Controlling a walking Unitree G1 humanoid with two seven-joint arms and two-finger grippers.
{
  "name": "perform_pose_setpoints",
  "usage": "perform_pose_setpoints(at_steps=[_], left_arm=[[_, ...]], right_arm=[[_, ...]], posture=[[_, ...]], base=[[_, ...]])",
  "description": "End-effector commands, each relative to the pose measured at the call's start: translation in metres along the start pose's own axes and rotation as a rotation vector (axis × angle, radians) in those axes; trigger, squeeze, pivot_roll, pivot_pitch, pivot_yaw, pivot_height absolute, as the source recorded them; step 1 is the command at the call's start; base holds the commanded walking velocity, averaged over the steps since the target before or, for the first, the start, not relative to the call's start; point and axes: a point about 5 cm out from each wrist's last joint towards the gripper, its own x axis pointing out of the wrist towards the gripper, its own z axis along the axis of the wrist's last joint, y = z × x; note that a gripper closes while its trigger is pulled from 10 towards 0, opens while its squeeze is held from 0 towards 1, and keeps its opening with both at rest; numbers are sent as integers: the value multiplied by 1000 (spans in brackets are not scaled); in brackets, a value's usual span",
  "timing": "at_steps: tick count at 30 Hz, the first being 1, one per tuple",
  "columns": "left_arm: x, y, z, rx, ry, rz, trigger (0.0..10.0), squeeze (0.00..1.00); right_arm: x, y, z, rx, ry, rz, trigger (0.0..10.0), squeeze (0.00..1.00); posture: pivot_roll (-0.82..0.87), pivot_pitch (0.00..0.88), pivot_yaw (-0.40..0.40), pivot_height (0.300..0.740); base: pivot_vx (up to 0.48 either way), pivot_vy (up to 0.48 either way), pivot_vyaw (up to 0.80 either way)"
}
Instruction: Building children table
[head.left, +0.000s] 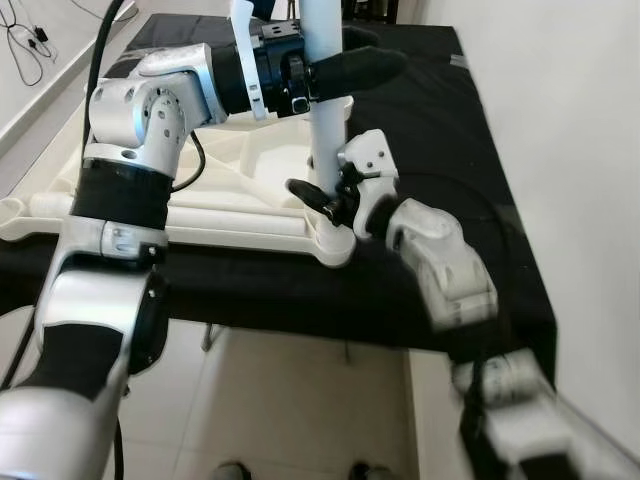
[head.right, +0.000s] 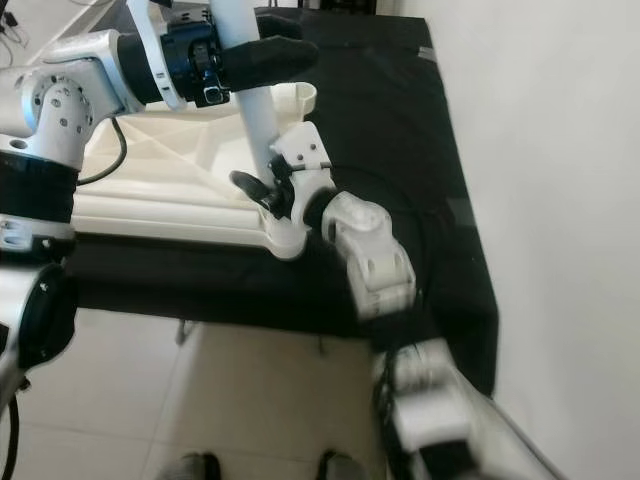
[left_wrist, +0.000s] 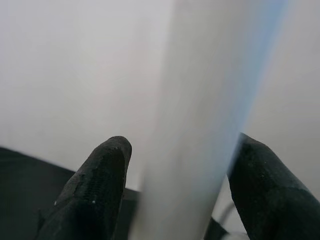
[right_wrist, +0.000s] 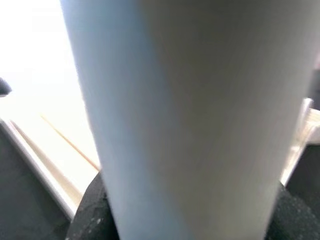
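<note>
Left arm: silver, nearest the camera, rising from the lower left and bending across toward the middle.
Tabletop: cream plastic children's tabletop (head.left: 240, 190) lying underside up on the desk (head.left: 440, 120), which is draped in black cloth; moulded ribs and a raised rim show.
Left pincer: the left pincer (head.left: 330, 70) sits high on the white leg (head.left: 325, 125), well above the tabletop. Its fingers (left_wrist: 95, 190) stand on either side of the tube, open around the leg, with a gap between finger and tube.
White leg: a round white tube, upright or nearly so, its foot planted in the corner socket (head.left: 335, 240) at the near right corner of the tabletop.
Right pincer: the right pincer (head.left: 325, 200) is low on the same leg, just above the socket. Its fingers (right_wrist: 90, 215) flank the tube at its base and close against it, gripping the leg.
Right arm: silver, blurred, coming up from the lower right along the desk's near edge.
Wall: plain white, to the right of the desk.
</note>
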Motion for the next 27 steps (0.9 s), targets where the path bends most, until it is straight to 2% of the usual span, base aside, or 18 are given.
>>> perform_pose_setpoints(at_steps=[1,3,10,22,23,25,26,27], left_arm=[[1,-3,-1,12,13,-16,10000,0],[3,-4,-1,19,18,-21,10000,0],[5,-4,1,35,15,-17,10000,0],[6,-5,-4,33,27,-21,10000,0],[6,-5,-5,30,27,-27,706,0],[6,-5,-5,29,27,-31,706,0],[6,-6,-5,28,29,-39,0,0],[6,-6,-5,28,29,-39,0,0]], right_arm=[[-23,23,-76,206,311,-110,0,0],[-21,29,-72,212,279,-148,0,0],[-12,26,-63,183,265,-177,0,0],[-19,28,-50,115,247,-217,0,0],[-19,29,-50,107,244,-220,0,0],[-20,29,-49,102,242,-223,0,0],[-21,30,-50,92,241,-225,0,0],[-21,30,-50,92,241,-225,0,0]], posture=[[98,211,-38,740],[95,203,-35,740],[98,198,-34,740],[86,202,-28,740],[85,201,-26,740],[85,201,-26,740],[84,200,-24,740],[84,200,-24,740]], base=[[0,0,0],[0,0,0],[0,0,0],[0,0,0],[0,0,0],[0,0,0],[0,0,0],[0,0,0]])
